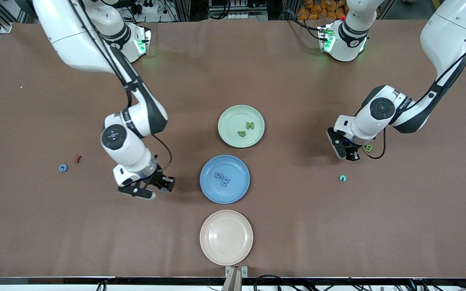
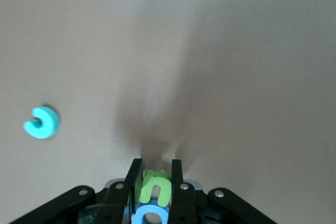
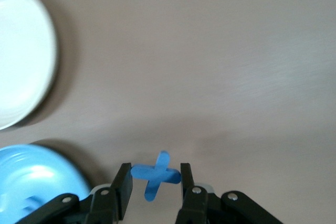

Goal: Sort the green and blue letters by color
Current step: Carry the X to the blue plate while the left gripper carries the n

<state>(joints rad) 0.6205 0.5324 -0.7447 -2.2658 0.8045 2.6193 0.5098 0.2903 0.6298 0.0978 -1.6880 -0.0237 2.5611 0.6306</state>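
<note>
My left gripper (image 1: 349, 155) hangs low over the table toward the left arm's end, shut on a green U letter (image 2: 156, 187). A blue round letter (image 2: 152, 215) lies on the table under the same fingers. Another green letter (image 1: 368, 148) lies on the table beside that gripper. My right gripper (image 1: 157, 188) is beside the blue plate (image 1: 212, 190), shut on a blue X letter (image 3: 163, 163). Two blue letters (image 1: 221, 178) lie in the blue plate. The green plate (image 1: 228, 121) holds a green N (image 1: 250, 125) and a green P (image 1: 241, 133).
A teal C (image 1: 342, 178) lies nearer the front camera than the left gripper. A blue G (image 1: 62, 167) and a dark red letter (image 1: 78, 159) lie toward the right arm's end. A pale plate (image 1: 226, 237) sits nearest the front camera with nothing in it.
</note>
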